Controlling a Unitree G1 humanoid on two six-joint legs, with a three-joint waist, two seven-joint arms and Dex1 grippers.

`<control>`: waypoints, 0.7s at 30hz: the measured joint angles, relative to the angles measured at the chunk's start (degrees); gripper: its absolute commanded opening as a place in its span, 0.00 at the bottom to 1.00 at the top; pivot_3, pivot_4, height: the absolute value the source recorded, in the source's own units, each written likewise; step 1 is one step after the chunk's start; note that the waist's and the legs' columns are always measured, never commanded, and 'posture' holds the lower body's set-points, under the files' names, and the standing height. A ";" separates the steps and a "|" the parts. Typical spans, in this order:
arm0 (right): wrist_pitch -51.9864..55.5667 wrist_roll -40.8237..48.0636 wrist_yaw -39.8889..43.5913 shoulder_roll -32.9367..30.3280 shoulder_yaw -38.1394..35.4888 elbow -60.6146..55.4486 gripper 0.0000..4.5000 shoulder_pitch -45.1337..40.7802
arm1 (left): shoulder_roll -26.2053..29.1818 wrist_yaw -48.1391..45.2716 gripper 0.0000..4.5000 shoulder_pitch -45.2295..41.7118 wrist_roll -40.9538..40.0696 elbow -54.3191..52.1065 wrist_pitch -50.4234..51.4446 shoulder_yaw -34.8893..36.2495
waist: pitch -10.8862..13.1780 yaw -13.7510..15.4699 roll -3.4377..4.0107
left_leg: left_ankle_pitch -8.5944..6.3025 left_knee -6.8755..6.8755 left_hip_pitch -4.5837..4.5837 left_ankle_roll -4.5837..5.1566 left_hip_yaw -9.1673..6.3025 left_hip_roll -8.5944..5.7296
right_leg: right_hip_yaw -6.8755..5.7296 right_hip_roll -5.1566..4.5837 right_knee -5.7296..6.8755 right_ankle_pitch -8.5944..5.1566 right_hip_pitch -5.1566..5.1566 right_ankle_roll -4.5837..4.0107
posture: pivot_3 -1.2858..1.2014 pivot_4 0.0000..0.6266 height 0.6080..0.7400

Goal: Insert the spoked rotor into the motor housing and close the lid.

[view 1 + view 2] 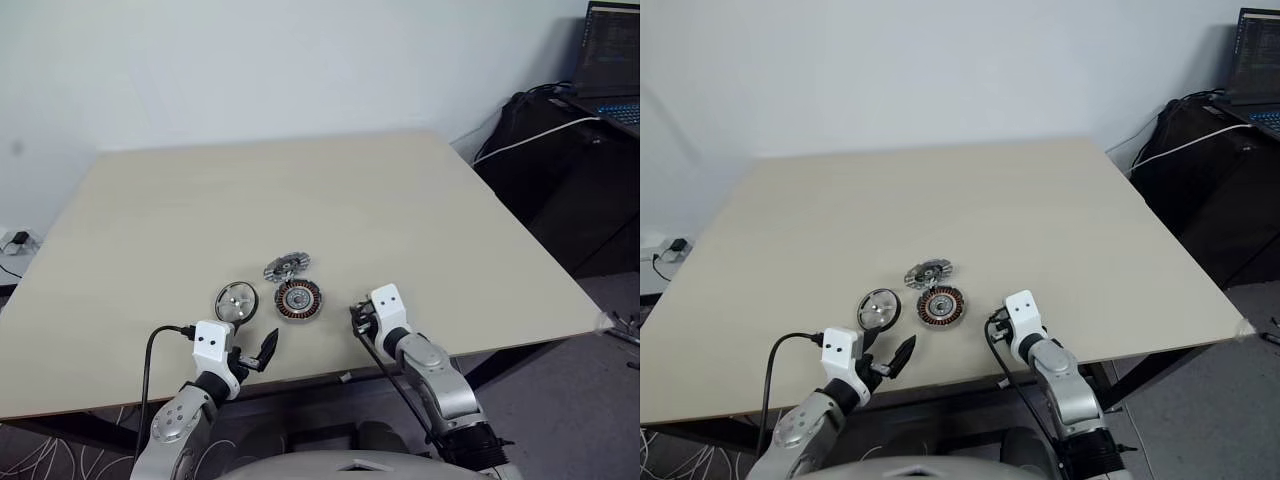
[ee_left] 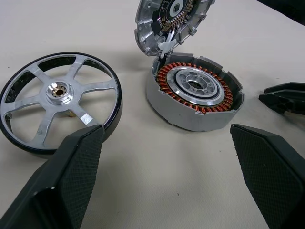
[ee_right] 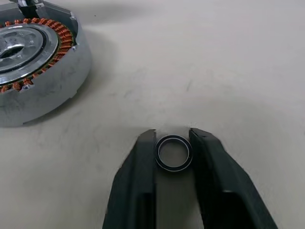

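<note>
On the table (image 1: 420, 210), the copper-wound housing (image 1: 298, 299) sits with the hinged lid (image 1: 286, 267) at its 12 o'clock and the spoked wheel (image 1: 236, 302) at its 9. The right gripper (image 3: 174, 143) is clamped on a small ring (image 3: 174, 152); the left gripper (image 2: 167, 157) has its jaws wide apart.

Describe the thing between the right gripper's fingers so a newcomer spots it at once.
On the tan table's near edge, right of the copper-wound motor housing, the right gripper's fingers pinch a small ring. It is a plain dark-edged hoop, far smaller than the housing.
</note>
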 measured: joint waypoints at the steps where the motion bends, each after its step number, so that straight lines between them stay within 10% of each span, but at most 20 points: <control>1: 0.08 0.02 -0.02 -0.10 -0.11 -0.45 0.15 0.34 | 0.01 0.00 1.00 0.00 0.00 0.00 0.00 0.00 | 0.01 0.01 0.01 | 0.00 0.00 -0.01 0.00 0.00 0.00 | 0.00 0.00 0.00 0.00 0.00 0.00 | 0.52 0.00 1.00; 21: 2.46 -1.46 2.99 5.03 11.60 -3.07 0.15 -9.56 | -0.10 -0.30 1.00 -0.85 -0.01 0.01 -0.11 0.00 | 0.05 -0.08 0.08 | 0.08 -0.01 0.00 0.13 -0.01 -0.01 | 0.00 0.02 0.01 0.10 -0.04 -0.10 | 0.52 0.00 1.00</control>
